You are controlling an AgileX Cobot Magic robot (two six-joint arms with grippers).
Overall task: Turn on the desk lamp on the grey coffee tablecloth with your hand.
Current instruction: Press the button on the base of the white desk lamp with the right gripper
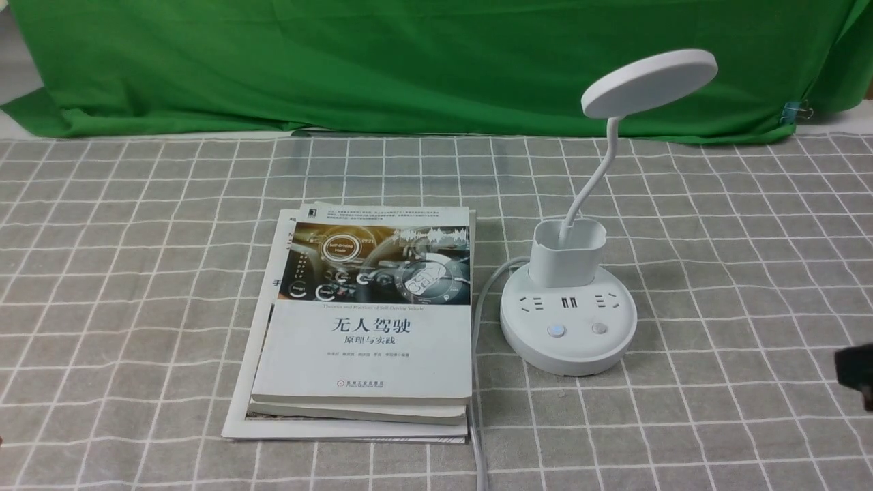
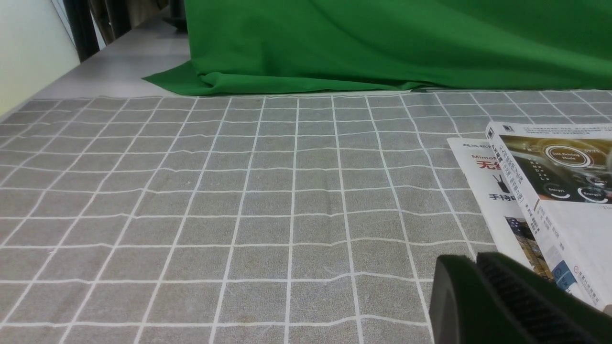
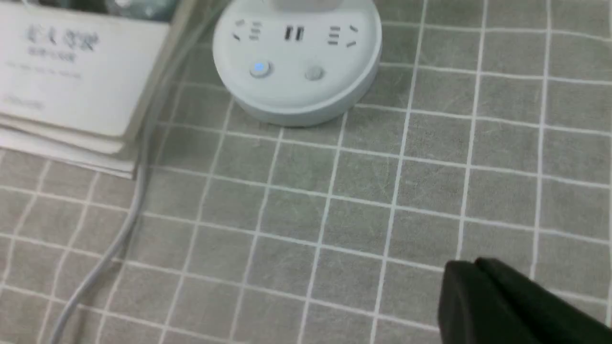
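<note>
One lamp (image 1: 580, 273) stands on one checked cloth (image 1: 750, 273). The lamp has one disc head (image 1: 649, 82), one neck (image 1: 600, 170) and one cup (image 1: 567, 256). Its base carries two buttons (image 1: 557, 331), one of them lit blue, plus two sockets (image 1: 531, 301) and two USB ports (image 1: 569, 302). One cord (image 1: 481, 382) leaves the lamp's left side. Just left of the lamp lie three books (image 1: 368, 341) in one stack. Behind the lamp hangs one green cloth (image 1: 409, 61), with one clip (image 1: 794, 109) on it to the lamp's right. There are two grippers: the right gripper (image 1: 856, 372) near the lamp's front right, and the left gripper (image 2: 475, 260) beyond the books from the lamp.
</note>
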